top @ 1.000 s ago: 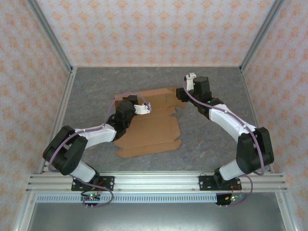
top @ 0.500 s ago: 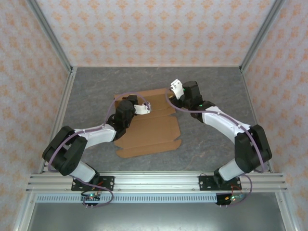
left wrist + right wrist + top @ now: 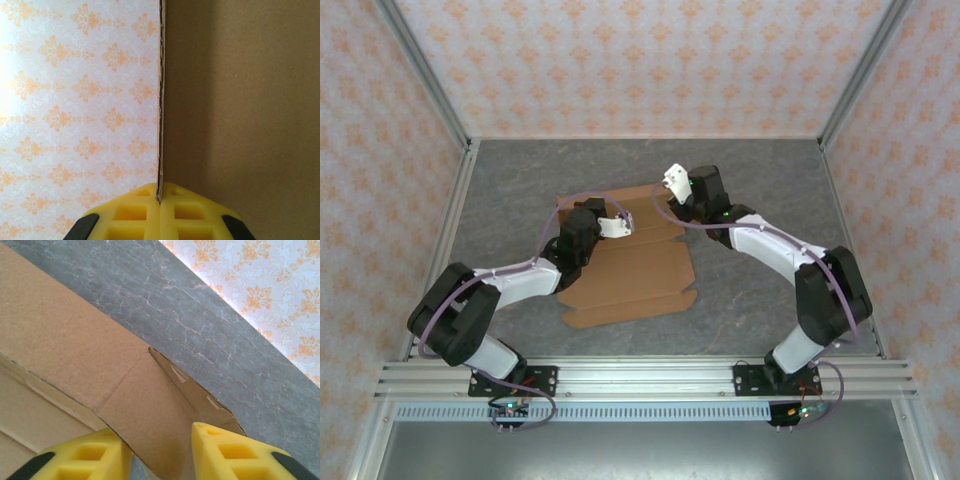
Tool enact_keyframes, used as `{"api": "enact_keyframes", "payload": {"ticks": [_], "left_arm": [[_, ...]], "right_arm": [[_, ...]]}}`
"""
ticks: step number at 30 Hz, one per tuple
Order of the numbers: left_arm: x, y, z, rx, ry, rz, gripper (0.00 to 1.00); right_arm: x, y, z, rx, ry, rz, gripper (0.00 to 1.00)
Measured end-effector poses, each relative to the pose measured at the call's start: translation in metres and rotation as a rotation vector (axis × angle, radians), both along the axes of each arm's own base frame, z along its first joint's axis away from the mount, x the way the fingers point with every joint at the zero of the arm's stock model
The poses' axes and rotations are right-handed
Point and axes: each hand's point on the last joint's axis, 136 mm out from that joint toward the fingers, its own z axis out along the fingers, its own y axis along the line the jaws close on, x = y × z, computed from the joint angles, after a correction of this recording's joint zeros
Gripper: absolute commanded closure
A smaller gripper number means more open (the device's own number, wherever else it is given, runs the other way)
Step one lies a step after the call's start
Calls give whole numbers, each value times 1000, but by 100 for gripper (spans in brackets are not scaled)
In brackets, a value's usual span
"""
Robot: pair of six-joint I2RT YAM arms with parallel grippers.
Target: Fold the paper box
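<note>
The paper box (image 3: 635, 275) is lying across the middle of the worktop (image 3: 520, 180), taking up the ground between the two arms. A cardboard panel (image 3: 240, 100) is standing like a wall hard against the left tool (image 3: 623, 222), which is pinching its edge. This is blocking one side of that tool, while the other side is lying open toward the patterned walls (image 3: 620, 60). A cardboard flap (image 3: 165, 405) is sitting between the parted fingers of the right tool (image 3: 160, 442). Bare worktop is lying open behind the box, along both sides and in front.
</note>
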Motion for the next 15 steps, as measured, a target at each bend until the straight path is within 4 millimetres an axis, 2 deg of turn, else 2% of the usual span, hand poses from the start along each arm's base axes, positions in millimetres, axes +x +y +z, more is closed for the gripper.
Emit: {"api": "enact_keyframes", "payload": {"ticks": [9, 15], "left_arm": [[0, 1, 0, -6, 0, 7, 100], [-1, 0, 0, -3, -2, 13, 100]], "right_arm": [[4, 6, -1, 136, 2, -59, 78], [3, 10, -6, 228, 21, -89, 80]]}}
